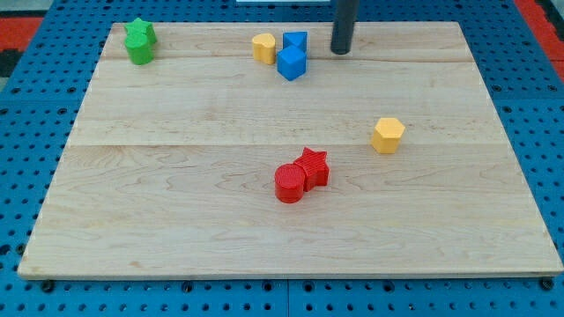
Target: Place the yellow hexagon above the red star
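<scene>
Now | rod tip (342, 51) near the board's top edge, just right of the blue blocks (292, 56); no claw fitted, so nothing to open or close | yellow hexagon (388, 135) toward the right edge, well apart from the tip | red star (313, 165) mid-board, touching red cylinder (289, 184) | advice: come round the hexagon's right side, push left until above the star, avoid nudging it.

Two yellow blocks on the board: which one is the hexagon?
The yellow hexagon sits alone at the view's right, showing flat facets. The other yellow block is rounder, beside the blue blocks at the top.
</scene>
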